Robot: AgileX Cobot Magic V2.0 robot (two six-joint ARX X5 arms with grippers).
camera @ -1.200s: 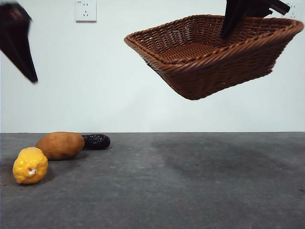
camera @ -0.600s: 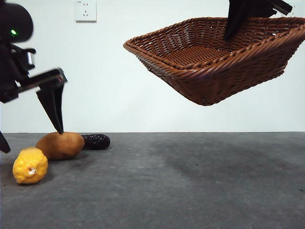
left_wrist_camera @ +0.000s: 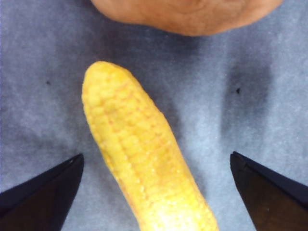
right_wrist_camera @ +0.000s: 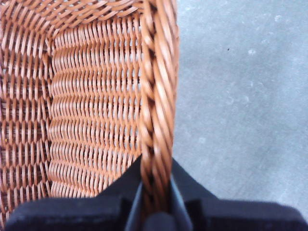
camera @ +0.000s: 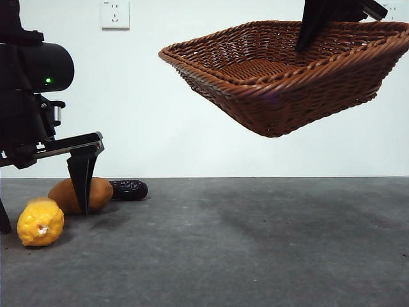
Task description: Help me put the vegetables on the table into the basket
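Observation:
The yellow corn lies on the grey table at the front left, whitish end toward the camera. My left gripper is open and down at table level, one jaw on each side of the corn, not touching it. Behind it lie the orange-brown potato and the dark-purple eggplant. The wicker basket hangs tilted in the air at the upper right. My right gripper is shut on its braided rim.
A white wall with a socket closes the far side. Bare grey table stretches under the raised basket. The potato lies just beyond the corn's far end.
My left arm has come down from the upper left until its open jaws straddle the corn. The held basket has drifted slightly left.

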